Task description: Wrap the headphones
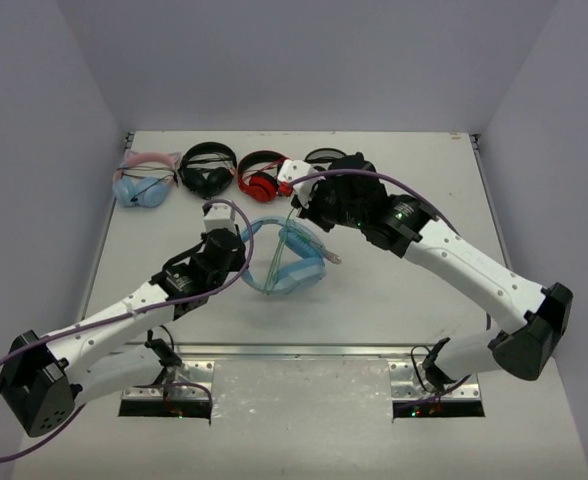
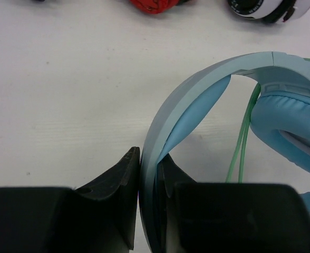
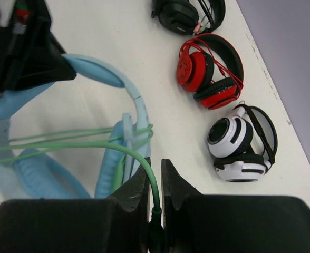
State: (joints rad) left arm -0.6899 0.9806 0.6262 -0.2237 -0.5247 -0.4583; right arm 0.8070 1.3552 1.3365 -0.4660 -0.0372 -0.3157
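Note:
The light-blue headphones (image 1: 286, 258) are held up above mid-table with several loops of their thin pale-green cable (image 3: 86, 143) around the ear cups. My left gripper (image 2: 149, 158) is shut on the blue headband (image 2: 197, 89), one finger on each side of the band. A padded ear cup (image 2: 294, 126) shows to its right, with cable strands (image 2: 242, 142) beside it. My right gripper (image 3: 155, 164) is shut on the cable's plug end (image 3: 156, 224), above and behind the ear cups. From its jaws the cable curves left to the cups. In the top view the right gripper (image 1: 304, 205) hovers behind the headphones and the left gripper (image 1: 239, 247) is at their left.
A row of other pairs lies along the back: pale-blue with pink cat ears (image 1: 144, 183), black (image 1: 208, 167), red (image 3: 210, 71) and white-and-black (image 3: 243, 143). The table's back edge (image 3: 273, 84) runs just beyond the red and white-and-black pairs.

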